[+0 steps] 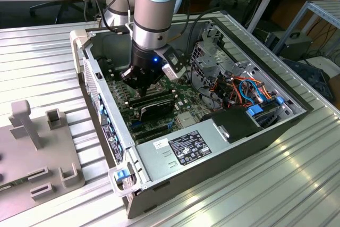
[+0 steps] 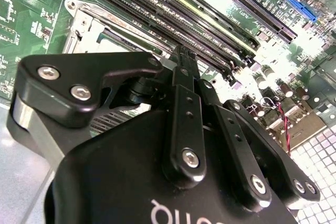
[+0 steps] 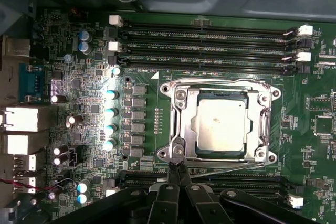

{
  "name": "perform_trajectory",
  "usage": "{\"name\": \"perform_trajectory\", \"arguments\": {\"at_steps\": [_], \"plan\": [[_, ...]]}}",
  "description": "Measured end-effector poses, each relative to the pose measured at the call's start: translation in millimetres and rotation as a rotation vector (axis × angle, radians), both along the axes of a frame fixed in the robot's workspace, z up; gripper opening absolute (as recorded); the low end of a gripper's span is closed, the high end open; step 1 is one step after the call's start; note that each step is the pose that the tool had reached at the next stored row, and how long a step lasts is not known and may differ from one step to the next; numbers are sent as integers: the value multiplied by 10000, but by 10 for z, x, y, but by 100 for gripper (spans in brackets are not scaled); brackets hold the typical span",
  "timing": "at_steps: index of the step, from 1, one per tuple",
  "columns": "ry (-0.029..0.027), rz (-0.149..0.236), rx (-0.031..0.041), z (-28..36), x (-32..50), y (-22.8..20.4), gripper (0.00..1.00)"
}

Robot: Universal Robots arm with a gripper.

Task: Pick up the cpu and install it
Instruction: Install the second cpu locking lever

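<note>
The cpu (image 3: pixel 220 121), a small square chip with a silvery-tan face, lies flat inside the metal frame (image 3: pixel 176 109) of the motherboard socket in the first wrist view. My gripper (image 3: pixel 177 170) hovers just beside the frame's edge, near one of its corner screws. Its two black fingers are pressed together with nothing between them. In the second wrist view the fingertips (image 2: pixel 184 59) meet above the socket frame (image 2: pixel 86 22). In the exterior view the gripper (image 1: pixel 139 87) reaches down into the open computer case (image 1: pixel 212 155), over the green board.
Long black memory slots (image 3: pixel 210 40) run on both sides of the socket. Upright capacitors (image 3: pixel 110 111) stand beside it. A power supply (image 1: pixel 234 123) and orange and blue cables (image 1: pixel 244 89) fill the case's right. A grey fixture (image 1: pixel 37 152) sits at the exterior view's left.
</note>
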State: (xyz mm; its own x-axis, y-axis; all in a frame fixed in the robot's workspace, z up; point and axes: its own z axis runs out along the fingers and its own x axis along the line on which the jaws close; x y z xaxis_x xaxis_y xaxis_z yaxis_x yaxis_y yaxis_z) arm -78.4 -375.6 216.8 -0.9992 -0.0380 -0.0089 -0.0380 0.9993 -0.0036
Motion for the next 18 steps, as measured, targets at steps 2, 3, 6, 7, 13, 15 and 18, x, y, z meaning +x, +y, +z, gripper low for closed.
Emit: {"name": "perform_trajectory", "arguments": {"at_steps": [2, 3, 6, 7, 13, 15, 18], "plan": [[-5, -1, 0, -1, -11, 1, 11], [-7, 0, -1, -1, -17, 2, 11], [-10, 0, 0, -2, -33, 3, 11], [-9, 0, -1, -1, -33, 2, 11], [-9, 0, -1, -6, -42, 2, 11], [-10, 0, -1, -7, -42, 3, 11], [-10, 0, 6, -8, -42, 3, 11]]}}
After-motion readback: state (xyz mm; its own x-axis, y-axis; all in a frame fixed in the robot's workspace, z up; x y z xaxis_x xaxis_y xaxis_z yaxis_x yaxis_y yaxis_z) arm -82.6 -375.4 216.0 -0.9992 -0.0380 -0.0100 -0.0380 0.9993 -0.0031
